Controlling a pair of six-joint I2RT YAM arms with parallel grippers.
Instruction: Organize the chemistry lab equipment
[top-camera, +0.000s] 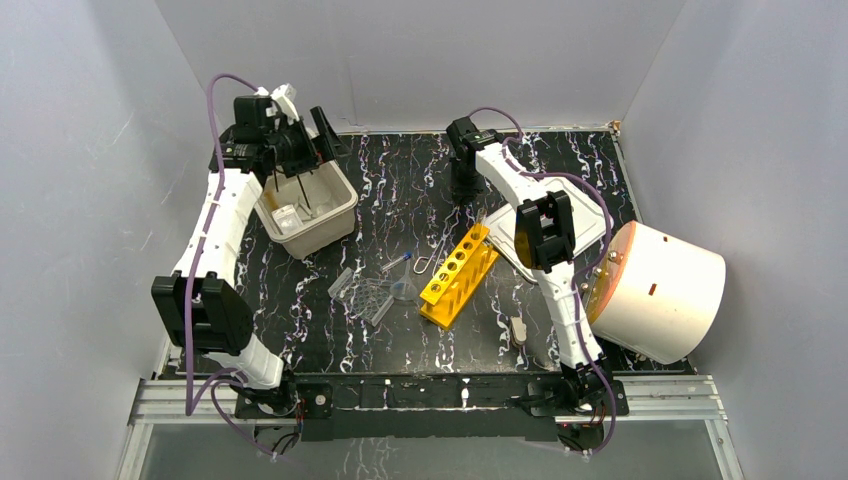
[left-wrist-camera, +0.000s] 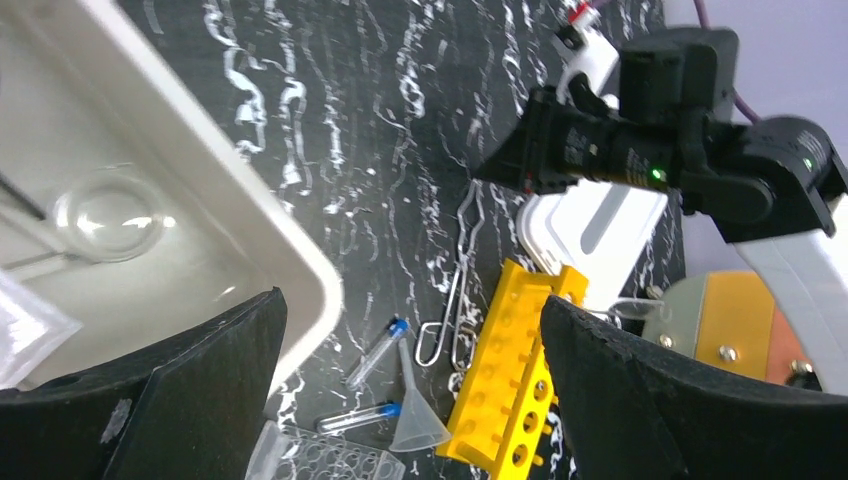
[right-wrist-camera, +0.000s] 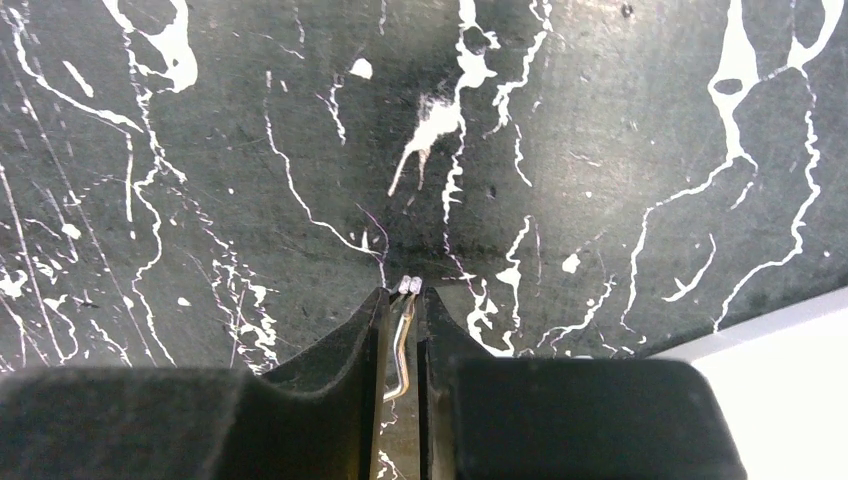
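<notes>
My left gripper (top-camera: 292, 150) is open and empty, high over the beige bin's (top-camera: 335, 215) near-right rim; in the left wrist view (left-wrist-camera: 410, 300) its jaws stand wide apart. A clear round dish (left-wrist-camera: 108, 212) lies in the bin. On the table lie the yellow tube rack (top-camera: 460, 272), a clear funnel (left-wrist-camera: 420, 420), two blue-capped tubes (left-wrist-camera: 378, 350), the clear ridged tray (top-camera: 362, 297) and a metal wire tool (left-wrist-camera: 455, 300). My right gripper (top-camera: 464, 188) is low at the table's back middle, shut on the thin wire tool's end (right-wrist-camera: 404, 335).
The big white cylinder with the orange face (top-camera: 665, 290) lies at the right edge. A white slotted lid (left-wrist-camera: 600, 215) lies flat beside the rack, under the right arm. Grey walls close in on three sides.
</notes>
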